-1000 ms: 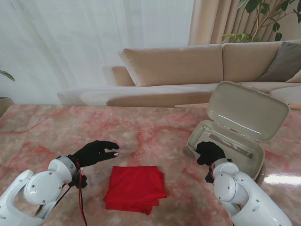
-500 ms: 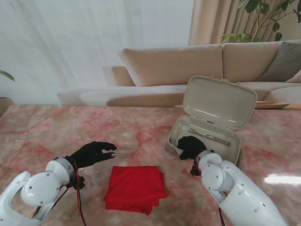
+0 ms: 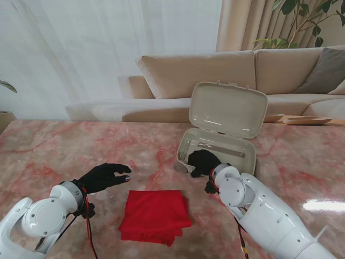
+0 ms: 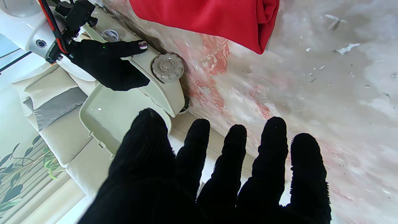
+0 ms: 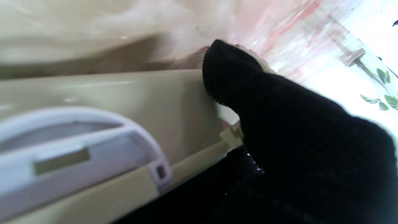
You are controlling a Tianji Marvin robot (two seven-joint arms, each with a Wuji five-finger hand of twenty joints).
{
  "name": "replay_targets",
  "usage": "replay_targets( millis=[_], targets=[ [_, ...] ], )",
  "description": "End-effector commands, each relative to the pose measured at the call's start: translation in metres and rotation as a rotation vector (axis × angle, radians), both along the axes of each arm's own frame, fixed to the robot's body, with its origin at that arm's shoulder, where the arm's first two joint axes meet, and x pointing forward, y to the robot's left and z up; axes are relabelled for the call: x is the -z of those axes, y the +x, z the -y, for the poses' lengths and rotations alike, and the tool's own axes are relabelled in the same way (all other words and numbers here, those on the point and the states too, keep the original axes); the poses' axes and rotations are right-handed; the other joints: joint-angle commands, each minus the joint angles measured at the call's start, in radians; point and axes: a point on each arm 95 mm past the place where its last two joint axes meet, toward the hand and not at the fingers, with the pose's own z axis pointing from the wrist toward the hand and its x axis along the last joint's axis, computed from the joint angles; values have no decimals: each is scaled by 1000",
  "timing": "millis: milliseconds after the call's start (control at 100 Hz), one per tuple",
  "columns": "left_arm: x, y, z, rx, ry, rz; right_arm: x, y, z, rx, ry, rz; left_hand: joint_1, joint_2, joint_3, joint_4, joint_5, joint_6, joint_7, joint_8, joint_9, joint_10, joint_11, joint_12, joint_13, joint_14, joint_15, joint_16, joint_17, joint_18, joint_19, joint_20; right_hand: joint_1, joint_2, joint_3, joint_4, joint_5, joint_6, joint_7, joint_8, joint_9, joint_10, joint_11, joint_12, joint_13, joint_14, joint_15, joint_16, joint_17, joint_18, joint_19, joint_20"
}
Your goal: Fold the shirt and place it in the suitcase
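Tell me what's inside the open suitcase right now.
The suitcase holds no shirt; the folded red shirt lies on the table. A gray bar crosses its base, and the right hand grips its near rim, hiding that corner.

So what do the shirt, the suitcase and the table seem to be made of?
Shirt: red cloth, matte, probably a fine knit; it folds softly and shows a mesh-like weave in the left wrist view. Suitcase: beige hard plastic, smooth and slightly glossy, with highlights on the lid. Table: pink-veined stone or a marble-look surface, polished, with reflections.
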Motion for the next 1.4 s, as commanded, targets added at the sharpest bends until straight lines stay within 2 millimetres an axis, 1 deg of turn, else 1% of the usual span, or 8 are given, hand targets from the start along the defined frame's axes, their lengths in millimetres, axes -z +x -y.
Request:
replay_targets(
  millis=[0,240,470,930,1210,1390],
  targets=[
    [3,-3,-1,-4,7,-6,1,1,-16,-39,24,-20,-15,40,-37,2,-20,-35,-13,10,-16,-17,-18,-9,-15,10,-24,-9,-15,21,-13,-6,158,59,150,-46,63,-284,53,1,14,-115,-22,-8,61,-29,-110,-71,6,-22,4,-47],
    [4,-4,-3,-11,7,-8,-2,10,-41,-112,54,-21,-15,41,-37,2,-20,-36,-13,10,-16,-18,-19,-9,-17,10,-26,-10,-15,21,-13,-6,156,55,153,-46,69,-289,56,-4,22,-121,-26,-10,67,-33,-119,-72,9,-22,-1,-58],
    [7,-5,-5,-21,6,-11,4,11,-61,-167,82,-46,-15,41,-36,2,-23,-35,-15,10,-17,-16,-18,-9,-17,11,-26,-10,-15,21,-14,-7,154,51,155,-45,70,-289,55,-10,25,-120,-31,-13,71,-35,-127,-73,14,-23,-2,-65],
    [10,-6,-7,-28,5,-22,11,11,-94,-241,138,-77,-15,42,-37,2,-20,-36,-14,10,-16,-16,-19,-9,-17,12,-25,-10,-15,20,-15,-7,155,51,152,-43,67,-276,48,-29,23,-107,-44,-25,71,-33,-145,-80,13,-22,-2,-74],
    [12,-6,-8,-31,3,-26,18,12,-112,-279,164,-99,-15,42,-36,2,-21,-35,-15,10,-17,-17,-19,-9,-18,12,-26,-10,-16,20,-16,-7,154,57,147,-42,60,-265,41,-39,16,-93,-52,-33,68,-30,-154,-84,12,-20,-9,-80],
    [13,-6,-8,-34,3,-29,19,13,-122,-307,177,-105,-14,41,-36,2,-20,-35,-14,10,-17,-15,-19,-9,-18,12,-25,-10,-15,19,-15,-7,154,61,144,-41,56,-262,38,-43,12,-91,-53,-35,65,-29,-158,-84,12,-20,-12,-81]
  ],
)
